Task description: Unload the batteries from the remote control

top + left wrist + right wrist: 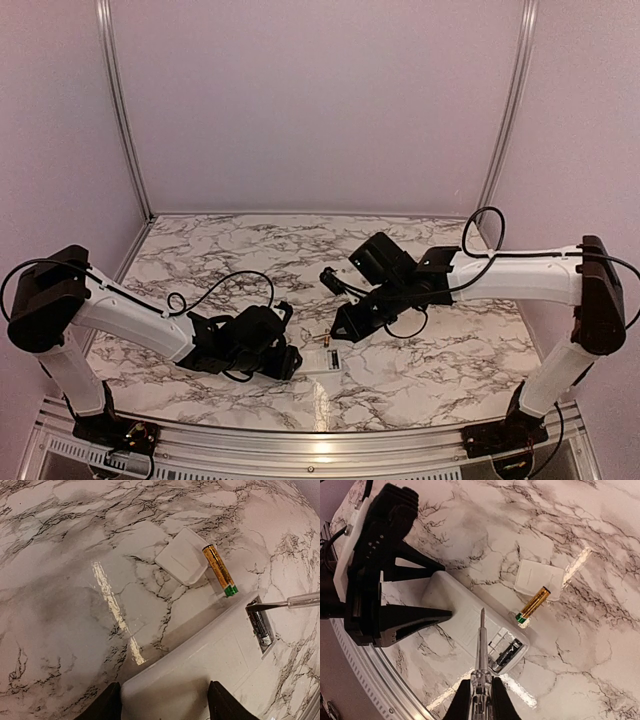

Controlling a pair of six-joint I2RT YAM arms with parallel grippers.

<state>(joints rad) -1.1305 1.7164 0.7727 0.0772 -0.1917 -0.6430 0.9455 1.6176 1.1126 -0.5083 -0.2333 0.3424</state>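
Remote control (pixel 200 670) fills the lower centre of the left wrist view. Its near end is pinched between the fingers of the left gripper (pixel 165 702), one on each long edge. I judge that grip is there to pin the slab flat on the marble table (pixel 65 580) so it cannot skate while the other arm pries.

The open bay is at the remote's far end, by the right edge of that frame, with a dark battery (pixel 261 629) lying in it. The gold-orange battery (pixel 219 570) is already out, on the table in the upper right. It appears to rest against the detached back panel (pixel 181 556), near the remote's end.

At the bottom centre of the right wrist view, the right gripper (pixel 480 700) has its jaws pressed onto a thin pale stick (pixel 481 640), held straight out so it works as a lever. From the left wrist view its flat tip sits at the bay's upper corner, just above the dark cell.

My read is half done. Next I would work that tip under the cell and lift gently, or it may flick away or twist the remote in the clamp.
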